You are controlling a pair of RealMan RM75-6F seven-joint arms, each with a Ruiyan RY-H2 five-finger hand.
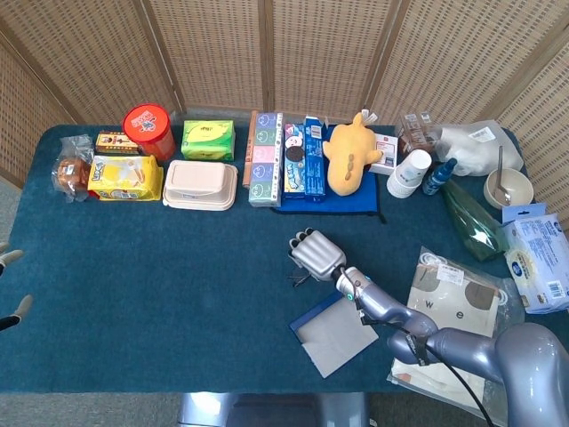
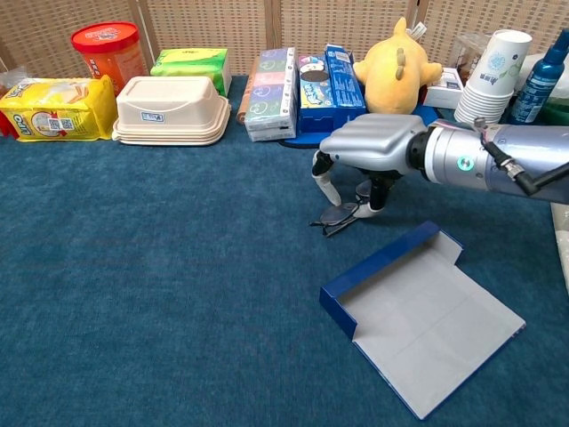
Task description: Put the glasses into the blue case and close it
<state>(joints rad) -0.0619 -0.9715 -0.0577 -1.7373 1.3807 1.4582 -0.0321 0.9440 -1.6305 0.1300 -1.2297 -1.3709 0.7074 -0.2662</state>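
A: Where are we? The right hand [image 2: 369, 147] arches over the glasses [image 2: 340, 214] on the bench [image 2: 160, 294], fingers [image 2: 322, 181] curled down around them; whether they grip yet, we cannot tell.

B: We should pinch the frame, then lift towards the open blue case [image 2: 422, 316] just beside.

Dark-framed glasses [image 2: 339, 216] on cloth, blue case [image 2: 420, 313] open flat nearby

Tabletop [image 2: 160, 294] is covered in fuzzy matt blue cloth, kinda carpet-like. The right hand [image 2: 369, 147] has a smooth satin silver shell, looks like metal or painted plastic. Case [image 2: 422, 316] looks like matt card, grey inside, blue edges. Glasses [image 2: 342, 212] have thin dark frames. The screen [image 2: 213, 22] behind is woven wicker, and the plush [image 2: 391, 67] is soft yellow fabric.
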